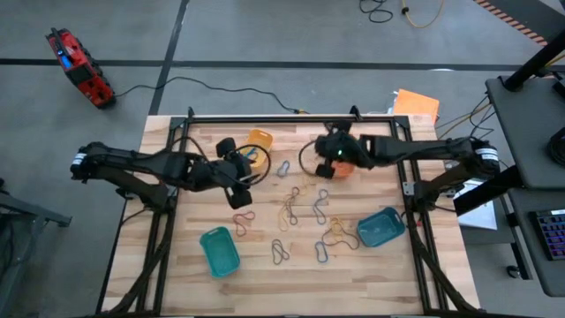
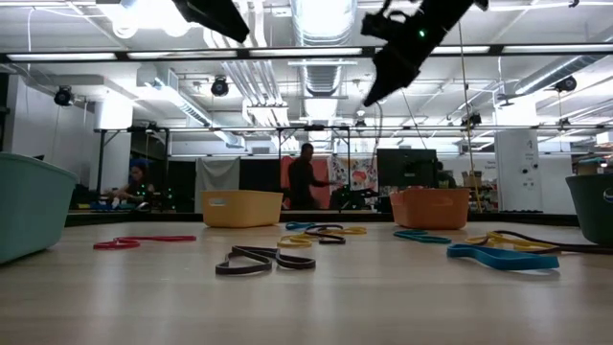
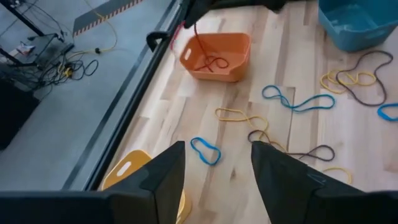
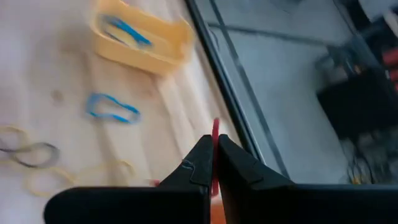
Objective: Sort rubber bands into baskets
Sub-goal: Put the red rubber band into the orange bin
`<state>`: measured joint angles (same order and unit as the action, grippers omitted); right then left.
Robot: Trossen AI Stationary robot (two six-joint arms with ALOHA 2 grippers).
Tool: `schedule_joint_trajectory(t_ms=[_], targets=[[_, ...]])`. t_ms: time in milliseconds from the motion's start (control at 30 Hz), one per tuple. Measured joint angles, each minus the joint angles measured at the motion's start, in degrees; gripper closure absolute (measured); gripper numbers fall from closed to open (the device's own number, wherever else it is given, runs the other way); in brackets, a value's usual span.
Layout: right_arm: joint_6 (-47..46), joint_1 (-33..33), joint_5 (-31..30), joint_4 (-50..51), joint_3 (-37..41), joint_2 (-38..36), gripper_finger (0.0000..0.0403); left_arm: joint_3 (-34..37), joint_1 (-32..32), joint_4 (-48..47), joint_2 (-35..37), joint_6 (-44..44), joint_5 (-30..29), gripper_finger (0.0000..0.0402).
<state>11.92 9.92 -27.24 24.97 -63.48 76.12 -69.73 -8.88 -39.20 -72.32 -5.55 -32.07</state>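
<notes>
Nearest the low camera: a dark band (image 2: 265, 259) flat on the desk (image 2: 316, 307), a red band (image 2: 142, 241) to one side, a blue band (image 2: 501, 255) to the other. Behind them stand the yellow basket (image 2: 240, 207) and orange basket (image 2: 429, 206). Both arms hang above; I cannot sort them from here.

High view:
- Left tool (image 1: 240, 168) sits beside the yellow basket (image 1: 259, 140) at the desk's far edge, placed for a drop, I judge.
- Right tool (image 1: 333, 152) is over the orange basket (image 1: 346, 166), likewise at the far edge.
- Teal basket (image 1: 219, 250) and blue basket (image 1: 380, 227) wait at the near side.
- Loose bands (image 1: 305, 212) lie scattered between all four baskets.

Left wrist view: left tool (image 3: 217, 163), fingers (image 3: 165, 171) spread apart, nothing between them; I read it as released. Yellow basket's rim (image 3: 127, 169) shows just below. Farther off, the orange basket (image 3: 217, 56) holds a red band (image 3: 211, 62), and another red strand (image 3: 193, 31) hangs into it from the right arm above.

Right wrist view: right tool (image 4: 213, 152) is clenched on a thin red band (image 4: 215, 132), which stands up between the fingertips. I take it as held high so that it falls inside the orange basket once let go. Yellow basket (image 4: 140, 37) already contains a blue band (image 4: 127, 30).
</notes>
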Motion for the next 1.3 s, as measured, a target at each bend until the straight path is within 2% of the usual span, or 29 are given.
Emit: schedule_joint_trajectory(t_ms=[300,633,1300], targets=[[-7.9,7.9,0.0,5.5,5.4,-3.5,0.0394,0.0,0.0,-0.8,3.1,-1.4,-0.5,0.0241],[-12.6,8.1,0.2,7.4,10.5,-3.7,0.0394,0.0,0.0,-1.9,2.7,-1.4,-0.5,0.0242],[-22.9,8.1,0.2,21.5,10.5,-3.9,0.0394,0.1,0.0,-2.8,2.6,-1.4,-0.6,0.0242]])
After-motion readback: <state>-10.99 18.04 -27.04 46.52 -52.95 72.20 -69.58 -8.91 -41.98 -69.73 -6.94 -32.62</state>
